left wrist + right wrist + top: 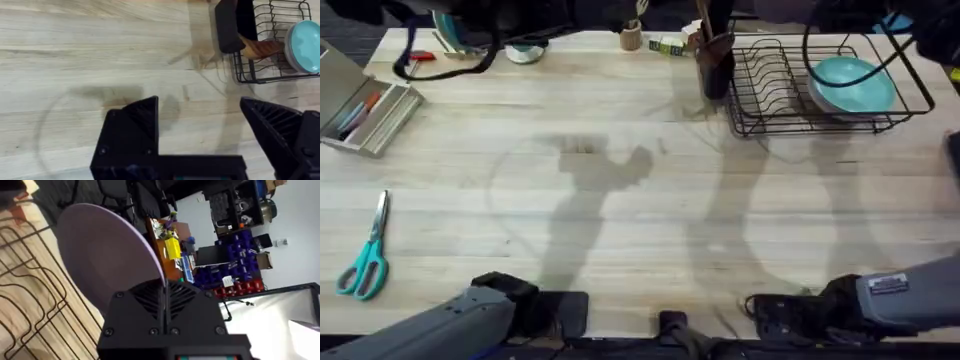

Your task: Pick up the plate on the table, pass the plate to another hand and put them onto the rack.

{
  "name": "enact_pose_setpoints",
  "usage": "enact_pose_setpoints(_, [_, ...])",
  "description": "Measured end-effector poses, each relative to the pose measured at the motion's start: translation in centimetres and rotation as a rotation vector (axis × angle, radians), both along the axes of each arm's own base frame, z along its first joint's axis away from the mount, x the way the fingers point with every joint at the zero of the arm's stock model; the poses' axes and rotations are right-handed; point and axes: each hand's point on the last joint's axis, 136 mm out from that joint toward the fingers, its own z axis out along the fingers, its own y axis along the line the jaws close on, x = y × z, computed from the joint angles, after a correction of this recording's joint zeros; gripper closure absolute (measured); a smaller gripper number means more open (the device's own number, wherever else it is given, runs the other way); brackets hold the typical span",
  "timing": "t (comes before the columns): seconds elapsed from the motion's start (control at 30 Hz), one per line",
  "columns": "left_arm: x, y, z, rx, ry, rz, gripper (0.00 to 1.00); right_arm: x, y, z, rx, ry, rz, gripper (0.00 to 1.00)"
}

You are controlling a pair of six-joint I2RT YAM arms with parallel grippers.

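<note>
Lavender and glossy, the plate stands on edge in the right gripper, whose fingers pinch its rim; it hangs over the wires of the rack, with bare table beside them. By my reading the hand-over is done and only the slotting remains.

The left gripper sits high over the table with its jaws spread wide and nothing between them.

Risks from here, as I judge them: the grip covers just a small bite of a slick rim, so the plate could swivel or slip if the wrist tilts quickly. Lowered out of line with the upright wires, its edge might land on a wire top instead of dropping between two, and then skid sideways (or knock the rack along the table).

The rack already holds a teal plate leaning at its right end, so the free slots lie left of it. A grey tray at the table's left edge holds pens.
</note>
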Motion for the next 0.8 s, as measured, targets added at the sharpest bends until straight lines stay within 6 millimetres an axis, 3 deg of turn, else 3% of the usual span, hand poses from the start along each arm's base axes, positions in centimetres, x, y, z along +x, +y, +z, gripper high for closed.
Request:
enact_pose_setpoints(0.13, [0.0, 0.0, 0.0, 0.0, 0.0, 0.0, 0.007, 1.1, -0.3, -2.9, 0.001, 0.041, 0.0, 0.974])
enact_pose_setpoints(0.6, [0.0, 0.0, 0.0, 0.0, -0.001, 0.0, 0.007, 2.0, -1.1, -6.3, 0.011, 0.099, -0.01, 0.973])
enact_pose_setpoints(0.8, [0.0, 0.0, 0.0, 0.0, -0.001, 0.0, 0.007, 2.5, -1.2, -9.3, 0.024, 0.157, -0.009, 0.973])
